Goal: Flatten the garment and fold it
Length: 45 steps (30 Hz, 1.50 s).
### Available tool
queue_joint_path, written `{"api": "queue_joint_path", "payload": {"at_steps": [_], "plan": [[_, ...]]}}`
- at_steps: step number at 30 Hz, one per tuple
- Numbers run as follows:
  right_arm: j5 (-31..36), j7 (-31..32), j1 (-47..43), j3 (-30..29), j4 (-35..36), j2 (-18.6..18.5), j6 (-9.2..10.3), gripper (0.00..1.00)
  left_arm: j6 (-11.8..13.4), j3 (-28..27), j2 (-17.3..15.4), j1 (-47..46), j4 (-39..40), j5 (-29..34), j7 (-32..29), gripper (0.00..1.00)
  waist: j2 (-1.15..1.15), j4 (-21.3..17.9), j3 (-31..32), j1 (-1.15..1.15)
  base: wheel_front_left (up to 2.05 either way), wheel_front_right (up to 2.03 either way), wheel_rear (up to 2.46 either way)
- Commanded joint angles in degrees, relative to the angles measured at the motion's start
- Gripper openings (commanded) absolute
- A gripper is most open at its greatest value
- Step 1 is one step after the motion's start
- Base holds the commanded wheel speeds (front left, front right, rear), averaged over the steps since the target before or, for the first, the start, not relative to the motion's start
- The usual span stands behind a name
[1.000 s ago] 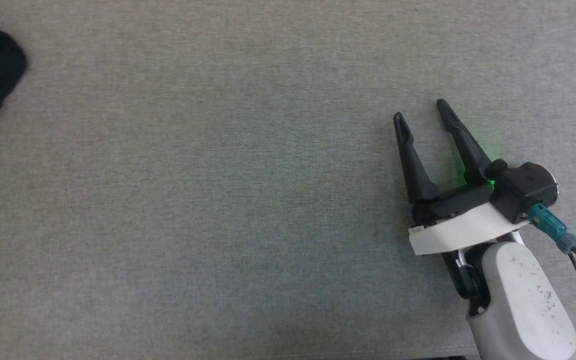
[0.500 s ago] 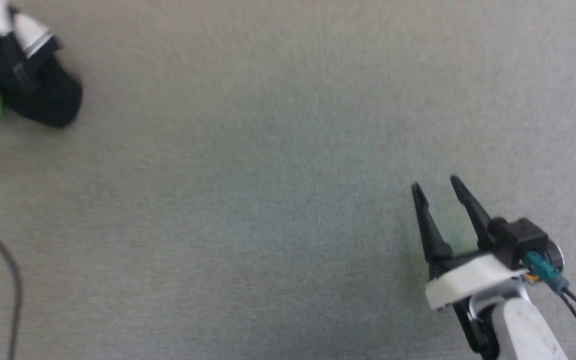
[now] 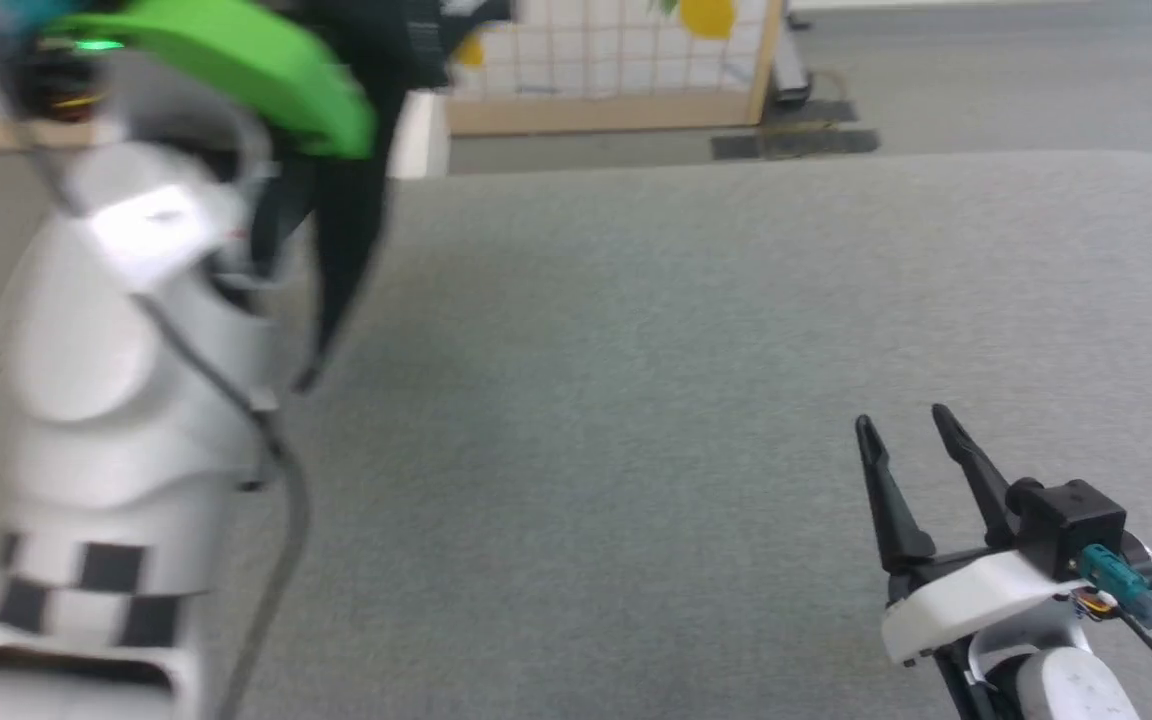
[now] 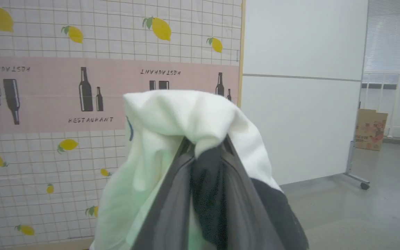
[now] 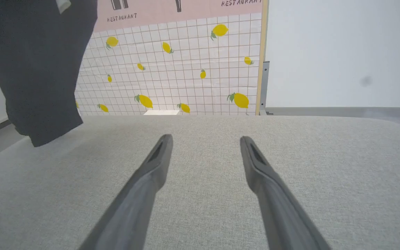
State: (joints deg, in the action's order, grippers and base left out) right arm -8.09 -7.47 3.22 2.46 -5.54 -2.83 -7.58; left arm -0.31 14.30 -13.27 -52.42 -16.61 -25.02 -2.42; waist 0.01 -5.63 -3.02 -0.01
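Garment (image 4: pixel 172 118) is up off the table (image 3: pixel 636 350) — bunched, with white body and black sleeve cloth pinched between the fingers of the left gripper (image 4: pixel 205 143), which is clamped on the fabric. In the head view (blurred) the left arm is raised at upper left, a black sleeve hanging down near the table's left side. Right gripper (image 3: pixel 911 425) is held well above the grey surface at lower right — jaws wide apart, empty. Lemon-print screen (image 5: pixel 186 69) stands behind the table.

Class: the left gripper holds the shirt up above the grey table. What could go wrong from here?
The left gripper pinches a bunched fold of the garment near its tips; it might slip. The black sleeve dangles near the table edge, with the right gripper open and apart; it may land crumpled.
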Motion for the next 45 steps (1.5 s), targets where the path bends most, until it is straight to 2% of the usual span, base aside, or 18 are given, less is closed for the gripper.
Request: {"api": "queue_joint_path", "payload": {"at_steps": [1,4,8,12,15,21,23,24,27,31,35,40,45], "plan": [[0.2,0.4,-1.1,-0.6,0.5,0.0,0.09,1.00,-0.8,1.3,2.5,-1.4,-0.7,-1.0,0.9,0.00,-0.01,-3.8,1.9,0.01,0.00,0.00,0.00],[0.6,1.1,-1.8,-1.2,1.3,0.0,0.09,1.00,-1.8,4.3,6.7,-1.3,-3.0,-2.0,1.4,0.00,-0.01,-5.7,1.4,0.01,0.00,0.00,0.00],[0.5,1.6,-1.7,-0.7,1.9,0.0,0.09,1.00,-2.9,7.9,9.4,0.6,-7.5,-4.7,1.0,0.00,-0.01,-8.1,0.5,0.01,0.00,0.00,0.00],[0.2,1.8,-1.4,0.1,2.1,0.0,0.09,1.00,-3.9,13.4,10.2,4.8,-12.2,-8.3,-1.5,0.00,-0.01,-9.8,-0.5,0.01,0.00,0.00,0.00],[0.1,2.0,-1.2,0.7,2.1,0.0,0.09,1.00,-4.4,19.6,10.3,9.2,-16.1,-12.3,-6.2,0.00,-0.01,-10.7,-1.1,0.01,0.00,0.00,0.00],[0.2,2.2,-0.9,1.4,1.8,0.0,0.09,1.00,-3.2,28.6,10.4,15.3,-22.9,-18.1,-15.8,0.00,-0.01,-11.0,-1.4,0.01,0.00,0.00,0.00],[0.3,2.4,-1.0,1.5,1.7,0.0,0.09,1.00,-2.6,30.5,10.4,16.5,-24.3,-19.7,-18.3,0.88,-0.01,-10.6,-1.2,0.01,0.00,0.00,0.00],[0.4,2.4,-1.0,1.5,1.7,0.0,0.09,1.00,-2.4,31.5,10.4,16.9,-24.8,-20.4,-19.5,1.00,-0.01,-10.2,-1.0,0.01,0.00,0.00,0.00],[0.4,2.6,-1.1,1.9,1.4,0.0,0.09,1.00,-2.1,32.5,10.4,17.5,-24.7,-22.1,-19.8,1.00,-0.01,-9.2,-0.5,0.01,0.00,0.00,0.00],[0.3,2.7,-1.2,2.0,1.7,0.0,0.09,1.00,-2.2,30.4,10.4,17.6,-22.2,-23.5,-13.4,1.00,-0.01,-7.6,0.1,0.01,0.00,0.00,0.00],[0.5,2.6,-1.4,1.3,2.4,0.0,0.09,1.00,-1.8,25.7,8.9,18.3,-16.8,-23.2,-1.4,1.00,-0.01,-5.6,0.2,0.01,0.00,0.00,0.00],[0.8,2.7,-1.7,0.1,3.3,0.0,0.09,1.00,2.0,21.0,3.3,21.5,-10.3,-18.9,13.3,1.00,-0.01,-3.2,0.3,0.01,0.00,0.00,0.00],[1.0,3.0,-2.0,-1.1,3.8,0.0,0.09,1.00,5.9,16.2,-2.0,27.5,-4.0,-14.2,17.2,1.00,-0.01,-1.1,0.7,0.01,0.00,0.00,0.00]]}}
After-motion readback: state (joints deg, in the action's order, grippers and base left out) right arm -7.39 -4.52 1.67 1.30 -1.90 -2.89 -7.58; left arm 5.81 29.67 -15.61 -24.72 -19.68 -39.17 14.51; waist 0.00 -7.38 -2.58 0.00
